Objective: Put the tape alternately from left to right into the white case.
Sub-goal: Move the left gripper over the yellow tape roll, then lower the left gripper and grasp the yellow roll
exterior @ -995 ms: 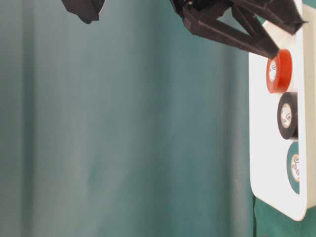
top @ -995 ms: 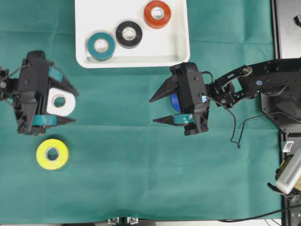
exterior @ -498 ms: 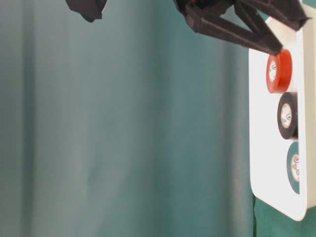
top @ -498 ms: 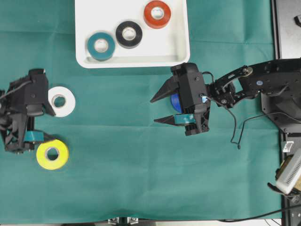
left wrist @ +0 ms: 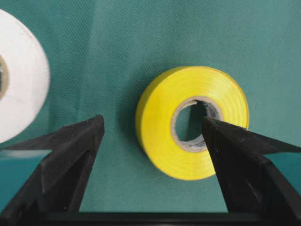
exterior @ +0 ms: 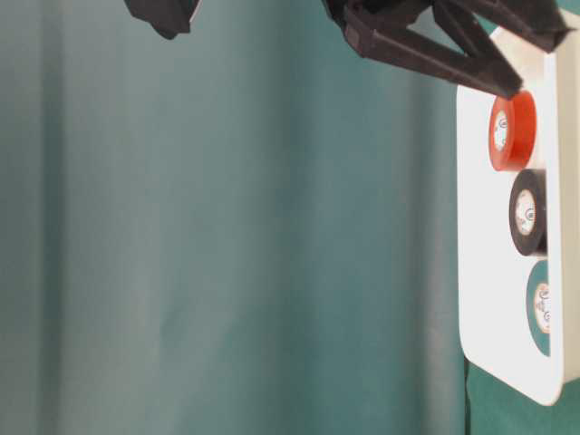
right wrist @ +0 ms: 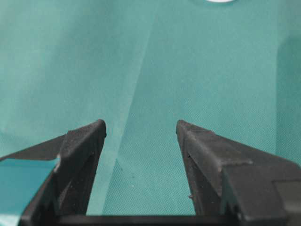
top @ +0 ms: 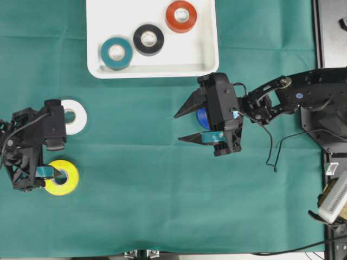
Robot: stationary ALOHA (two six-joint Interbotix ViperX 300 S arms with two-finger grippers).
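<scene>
Left pincer (left wrist: pixel 153 129) spread, glossy yellow tape ring (left wrist: pixel 192 121), woven green cloth (left wrist: pixel 141 42)

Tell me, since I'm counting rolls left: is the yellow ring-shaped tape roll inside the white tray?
Out. The yellow ring-shaped tape roll lies flat on the green cloth, away from the white rectangular plastic tray.

Taking the white case (top: pixel 209 32) as the mark: its right half lies bare beyond the red roll (top: pixel 181 15), while the black roll (top: pixel 148 39) and teal roll (top: pixel 116 52) crowd its left half in a slanting row. Below its right corner the right gripper (top: pixel 177 127) hangs with jaws apart, blocking that approach and covering a blue roll (top: pixel 201 118). Below the case's middle, the green cloth (top: pixel 130 162) runs open. Off its lower left, the white roll (top: pixel 75 115) and yellow roll (top: pixel 64 177) sit near each other, the wide-spread left gripper (top: pixel 50 160) over them.
</scene>
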